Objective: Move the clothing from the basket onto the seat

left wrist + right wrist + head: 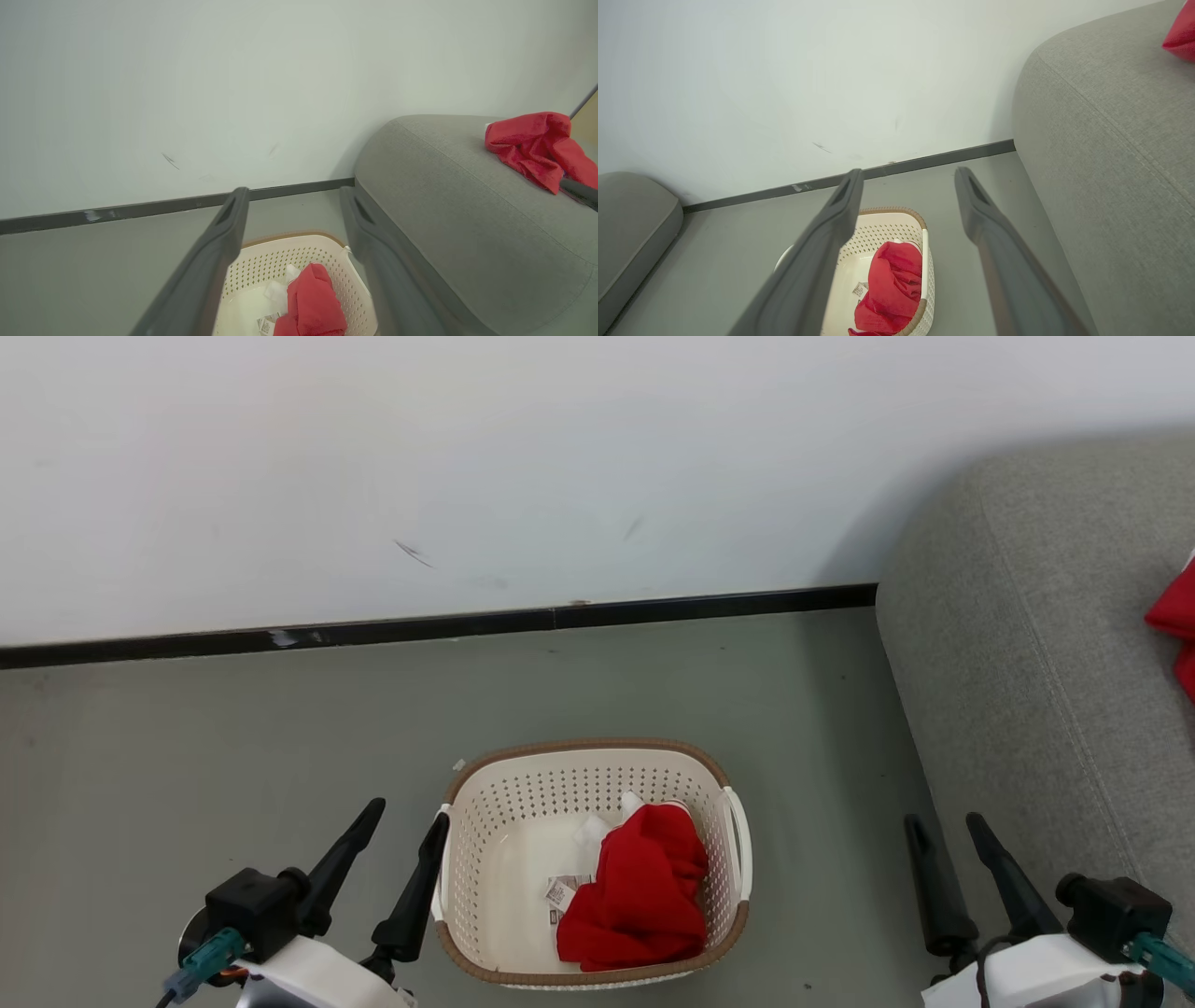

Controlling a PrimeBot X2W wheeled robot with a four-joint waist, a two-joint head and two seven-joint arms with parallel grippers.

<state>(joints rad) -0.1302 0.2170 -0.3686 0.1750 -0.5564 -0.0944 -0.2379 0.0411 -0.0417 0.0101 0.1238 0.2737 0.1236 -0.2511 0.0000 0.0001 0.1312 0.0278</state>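
Grey floor [233, 756], white wall [467, 457], seat [1027, 616] alongside

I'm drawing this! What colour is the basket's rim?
Brown rim on a cream-white basket; the head view shows it best.

cream perforated basket [560, 784], brown rim, upright just left of grey seat [1027, 644], crumpled red garment [639, 891] bunched in its right half, second red garment [537, 144] rumpled on the seat
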